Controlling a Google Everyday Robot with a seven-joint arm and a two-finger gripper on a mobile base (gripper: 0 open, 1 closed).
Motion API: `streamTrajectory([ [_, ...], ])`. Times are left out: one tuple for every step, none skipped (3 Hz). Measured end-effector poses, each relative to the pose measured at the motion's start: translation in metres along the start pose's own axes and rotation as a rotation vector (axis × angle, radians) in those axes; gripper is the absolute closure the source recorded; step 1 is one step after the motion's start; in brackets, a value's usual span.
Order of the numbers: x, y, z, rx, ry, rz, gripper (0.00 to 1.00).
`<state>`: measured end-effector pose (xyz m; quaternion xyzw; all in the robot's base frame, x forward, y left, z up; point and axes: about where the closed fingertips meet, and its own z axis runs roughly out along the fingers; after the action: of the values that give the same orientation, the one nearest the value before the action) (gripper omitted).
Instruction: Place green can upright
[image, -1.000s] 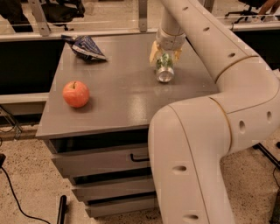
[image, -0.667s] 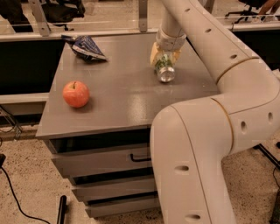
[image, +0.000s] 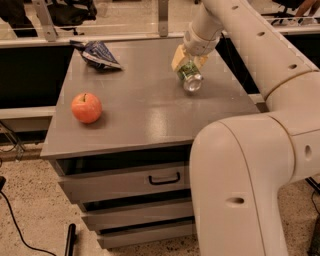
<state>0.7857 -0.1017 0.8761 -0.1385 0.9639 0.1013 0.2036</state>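
Note:
The green can (image: 189, 76) is tilted, its silver end facing down toward me, just above the grey table top (image: 145, 107) at the right rear. My gripper (image: 187, 63) comes down from the arm above and is shut on the can's upper body, pale fingers (image: 178, 57) on either side of it.
A red apple (image: 86, 107) sits at the left front of the table. A blue chip bag (image: 97, 53) lies at the left rear corner. Drawers (image: 125, 182) are below the front edge. My large arm (image: 250, 175) fills the right foreground.
The can and gripper have hardly moved; the can stays tilted in the gripper at about the same spot.

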Motion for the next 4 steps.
streamTrajectory([
  [0.001,0.008,-0.036,-0.100,-0.089,-0.079,1.00],
  [0.010,0.008,-0.073,-0.162,-0.181,-0.096,1.00],
  [0.013,0.008,-0.071,-0.167,-0.182,-0.094,1.00],
  [0.013,0.008,-0.071,-0.167,-0.181,-0.094,1.00],
])
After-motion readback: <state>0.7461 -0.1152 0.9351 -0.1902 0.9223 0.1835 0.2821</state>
